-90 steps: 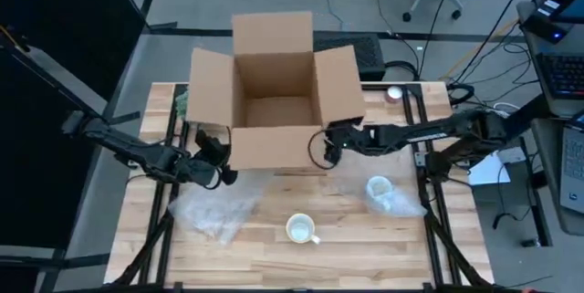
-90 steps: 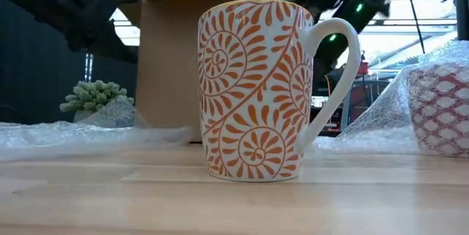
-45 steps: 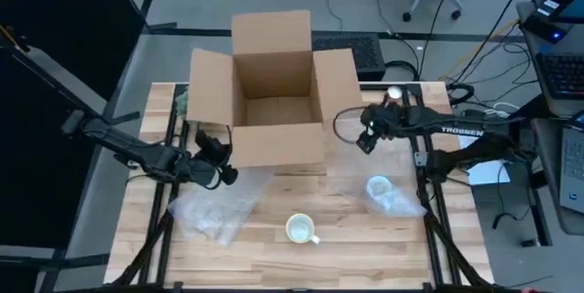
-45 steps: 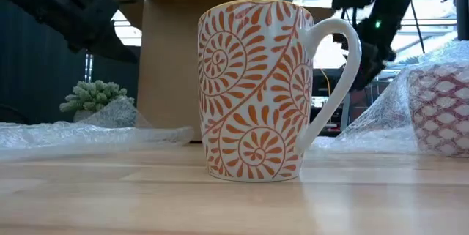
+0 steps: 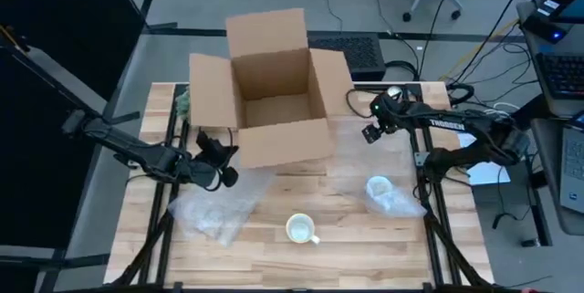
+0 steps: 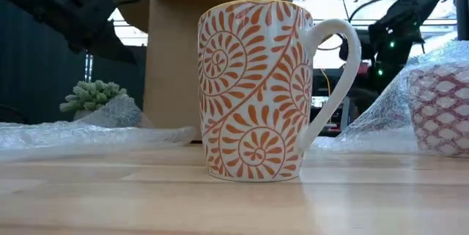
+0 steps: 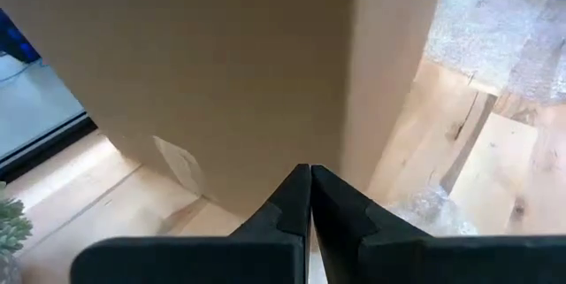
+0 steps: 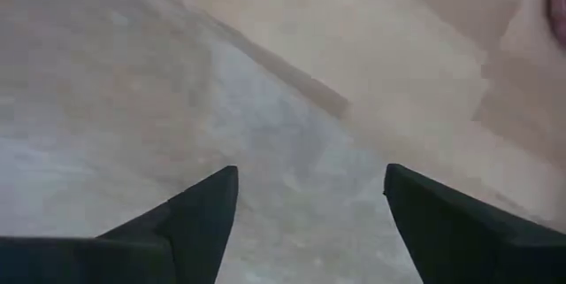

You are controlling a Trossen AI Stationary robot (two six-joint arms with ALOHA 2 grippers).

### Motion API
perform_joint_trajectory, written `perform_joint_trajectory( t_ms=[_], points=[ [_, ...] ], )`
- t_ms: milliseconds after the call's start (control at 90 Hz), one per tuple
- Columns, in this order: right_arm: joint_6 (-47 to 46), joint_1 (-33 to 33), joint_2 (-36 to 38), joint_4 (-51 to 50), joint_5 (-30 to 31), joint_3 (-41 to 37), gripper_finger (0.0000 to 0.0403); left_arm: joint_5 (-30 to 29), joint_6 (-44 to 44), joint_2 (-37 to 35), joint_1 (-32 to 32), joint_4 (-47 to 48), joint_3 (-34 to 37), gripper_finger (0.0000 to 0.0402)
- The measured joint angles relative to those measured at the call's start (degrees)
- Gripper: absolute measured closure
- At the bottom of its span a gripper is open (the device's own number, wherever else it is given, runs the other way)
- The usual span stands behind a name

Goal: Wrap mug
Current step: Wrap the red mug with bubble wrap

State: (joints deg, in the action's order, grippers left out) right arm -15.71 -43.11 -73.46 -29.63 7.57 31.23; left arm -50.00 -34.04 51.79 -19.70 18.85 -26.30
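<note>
The orange-patterned mug (image 5: 300, 229) stands upright on the desk (image 5: 347, 256) — near its front edge. Left tool (image 5: 222, 161), fingers together, beside the cardboard box (image 5: 274, 92); right tool (image 5: 371, 131) — fingers apart.

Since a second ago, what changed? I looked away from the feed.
The right gripper pulled back from the brown cardboard box toward the table's right edge, fingers open. The box turned slightly. The left gripper, shut, stayed by the box's front corner; the orange-patterned white mug and the bubble-wrapped mug stayed put.
</note>
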Motion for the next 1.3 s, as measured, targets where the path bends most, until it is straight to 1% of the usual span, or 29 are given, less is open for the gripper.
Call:
perform_joint_trajectory(
  t_ms=[156, 244, 300, 356, 522, 567, 678, 833, 944, 1133, 1211, 1300],
  points=[
    [3.53, -0.81, -4.03, 1.66, -0.58, -0.67, 0.0147, 0.02, -0.02, 0.00, 0.00, -0.07, 0.00, 0.0402],
    [4.88, -0.77, -4.82, 1.98, -0.80, -0.62, 0.0172, 0.14, -0.03, -0.02, 0.00, -0.45, 0.00, 0.0402],
    [5.32, -0.77, -4.35, 2.30, -1.18, -0.71, 0.0202, 0.51, -0.04, -0.01, 0.00, -0.44, 0.00, 0.0402],
    [5.60, -0.75, -3.19, 2.42, -1.19, -0.80, 0.0239, 0.75, 0.53, 0.00, -0.04, -0.44, 0.00, 0.0402],
    [6.00, -0.81, 1.89, -2.17, -2.02, -0.78, 0.0371, 2.11, 1.81, -0.13, -0.21, -0.14, -1.49, 0.0402],
    [6.13, -0.67, 3.59, -3.13, -2.18, -0.39, 0.0389, 2.47, 3.12, -0.17, -0.59, -0.26, -2.56, 0.0402],
    [5.25, 0.07, 8.25, -3.71, -3.07, 0.61, 0.0390, 3.24, 6.10, -0.17, -1.63, -0.15, -5.34, 0.0402],
    [3.75, 1.34, 14.09, -5.25, -3.19, 2.13, 0.0393, 3.98, 6.36, -0.17, -3.48, -0.39, -8.84, 0.0402],
    [0.41, 2.43, 17.40, -6.85, -3.18, 2.87, 0.0401, 5.12, 5.98, -0.17, -4.90, -0.42, -10.15, 0.0402],
    [-7.13, 4.28, 20.48, -11.98, -3.19, 5.85, 0.0401, 6.45, 5.77, -0.17, -6.29, -0.26, -10.45, 0.0402],
    [-9.04, 5.04, 21.18, -13.87, -3.39, 6.87, 0.0402, 6.92, 3.82, -0.17, -6.37, -0.27, -10.45, 0.0402],
    [-11.28, 6.21, 22.09, -16.16, -3.81, 7.86, 0.0401, 10.30, 2.89, -0.17, -6.39, -0.42, -10.45, 0.0402]
  ],
)
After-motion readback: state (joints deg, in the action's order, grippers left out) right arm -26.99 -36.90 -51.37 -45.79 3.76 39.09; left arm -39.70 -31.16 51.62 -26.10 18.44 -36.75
